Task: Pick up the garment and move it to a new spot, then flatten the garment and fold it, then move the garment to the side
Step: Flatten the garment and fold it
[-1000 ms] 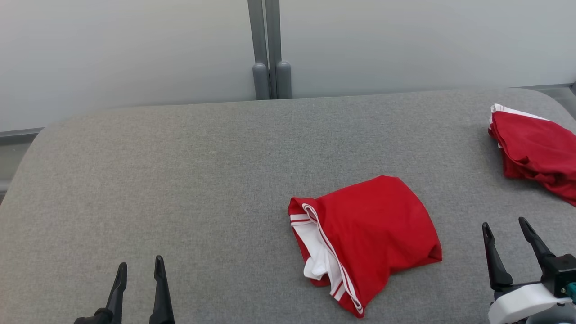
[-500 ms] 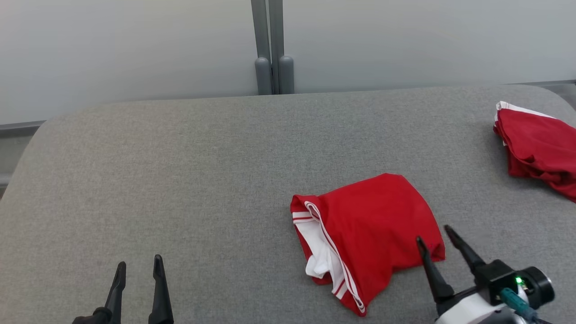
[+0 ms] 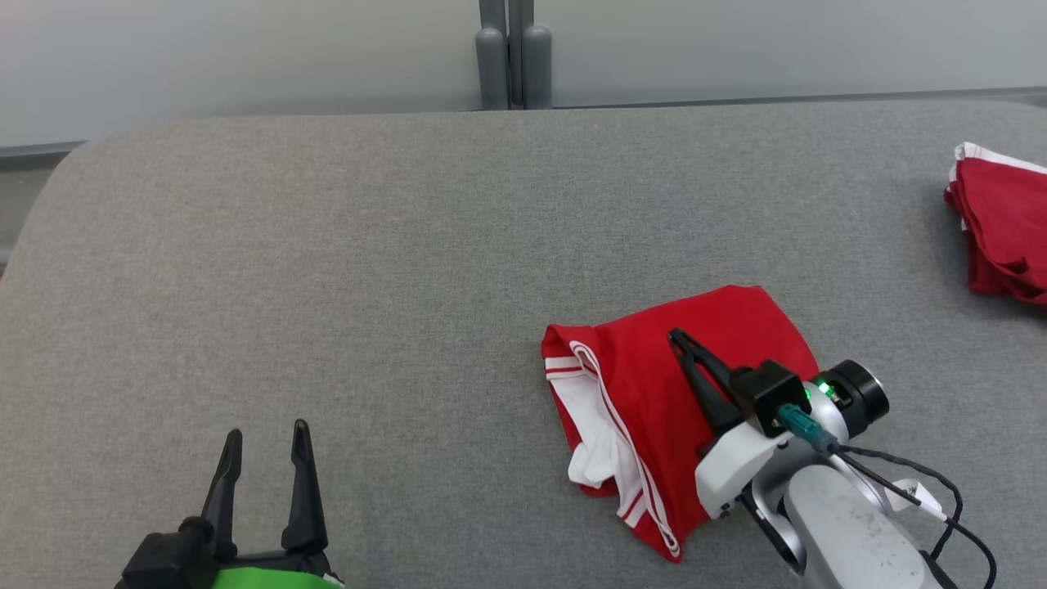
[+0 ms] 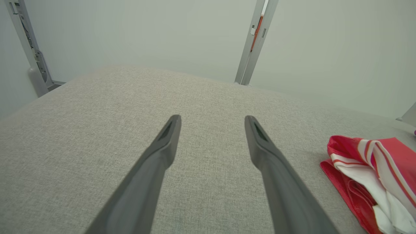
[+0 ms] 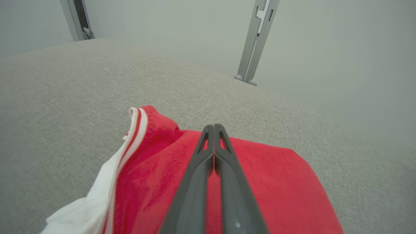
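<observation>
Red, and by its look limp and light, the crumpled garment (image 3: 654,372) lies right of centre on the grey table (image 3: 327,245), under the clenched right hand (image 3: 677,335). The left hand (image 3: 266,433) is spread and idle. The striped hem (image 3: 607,397) looks the surest hold.

Jaws of right arm (image 3: 842,523) pressed together; jaws of left arm (image 3: 176,563) spread apart.

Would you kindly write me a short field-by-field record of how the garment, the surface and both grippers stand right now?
table: grey fabric-covered surface
garment: red with white trim, crumpled, lying right of centre
right gripper: shut, fingers lying over the garment; whether cloth is pinched cannot be told
left gripper: open, over bare table, apart from the garment
second garment: red, at the far right edge
</observation>
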Robot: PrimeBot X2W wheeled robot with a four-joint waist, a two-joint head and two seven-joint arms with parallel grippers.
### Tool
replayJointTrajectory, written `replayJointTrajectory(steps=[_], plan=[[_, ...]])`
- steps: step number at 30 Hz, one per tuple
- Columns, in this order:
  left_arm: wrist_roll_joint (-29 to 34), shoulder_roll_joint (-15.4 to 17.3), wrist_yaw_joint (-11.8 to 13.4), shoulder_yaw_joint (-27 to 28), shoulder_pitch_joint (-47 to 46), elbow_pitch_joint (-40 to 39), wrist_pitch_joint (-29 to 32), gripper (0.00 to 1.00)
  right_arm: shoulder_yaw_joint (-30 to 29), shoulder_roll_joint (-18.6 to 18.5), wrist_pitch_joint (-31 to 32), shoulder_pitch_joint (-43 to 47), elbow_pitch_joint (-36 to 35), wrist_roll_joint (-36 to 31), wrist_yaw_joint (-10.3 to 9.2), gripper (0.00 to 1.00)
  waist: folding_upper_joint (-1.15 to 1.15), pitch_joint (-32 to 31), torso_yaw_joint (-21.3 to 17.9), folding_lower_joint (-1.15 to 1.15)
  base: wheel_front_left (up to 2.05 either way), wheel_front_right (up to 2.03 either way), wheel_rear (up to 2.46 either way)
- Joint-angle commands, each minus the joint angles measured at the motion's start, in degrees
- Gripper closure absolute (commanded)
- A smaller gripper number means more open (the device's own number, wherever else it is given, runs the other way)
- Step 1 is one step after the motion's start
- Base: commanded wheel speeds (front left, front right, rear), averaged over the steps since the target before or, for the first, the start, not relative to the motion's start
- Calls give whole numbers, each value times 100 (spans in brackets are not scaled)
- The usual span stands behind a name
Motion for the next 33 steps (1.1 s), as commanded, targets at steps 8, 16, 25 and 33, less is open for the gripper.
replayJointTrajectory(steps=[8,16,25,33], plan=[[-84,8,15,-118,-313,59,-15,0,-219,96,-13,-726,1013,-222,-9,100,0,456,307,0,0,0,0],[-78,8,9,-91,-403,74,-15,0,237,241,-13,-1022,1432,-42,-9,100,0,553,367,0,0,0,0],[-144,8,43,-182,-515,49,-15,0,870,350,-13,-1510,2128,259,-8,100,0,693,425,0,0,0,0],[-208,8,48,-329,-631,113,-15,0,1017,401,-13,-1861,2590,428,-8,100,0,803,576,0,0,0,0]])
